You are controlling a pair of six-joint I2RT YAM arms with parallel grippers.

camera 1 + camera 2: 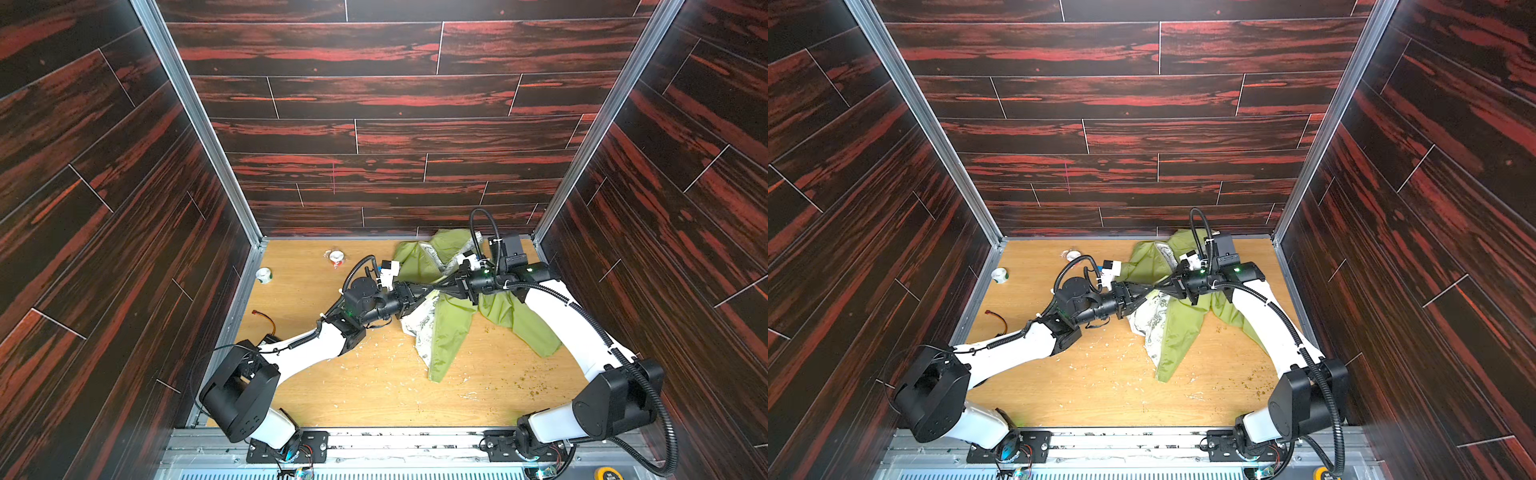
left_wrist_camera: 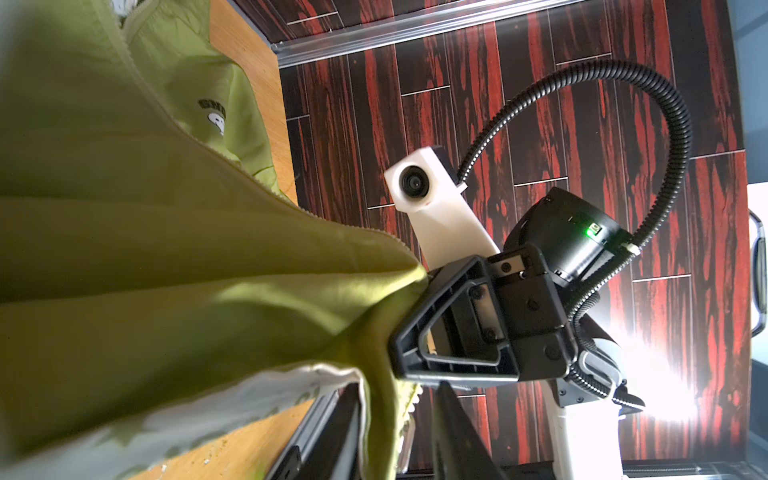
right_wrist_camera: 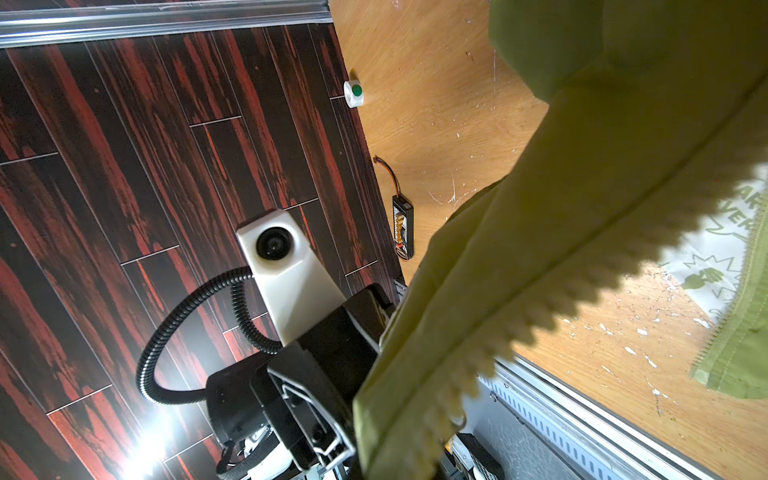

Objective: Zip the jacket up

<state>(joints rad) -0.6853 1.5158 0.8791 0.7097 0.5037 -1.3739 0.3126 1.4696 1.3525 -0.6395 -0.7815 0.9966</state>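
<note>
"Where is the thin lime-green hooded jacket (image 1: 451, 332)?"

"On the right of the light wooden tabletop (image 1: 374, 395), towards the back. Its middle is hoisted and its pale patterned lining shows. My right gripper (image 1: 439, 289) is clenched on its zipper edge."

"And the left gripper (image 1: 426, 293)?"

"Its jaws straddle the same hem. I can't tell whether they pinch."
</note>
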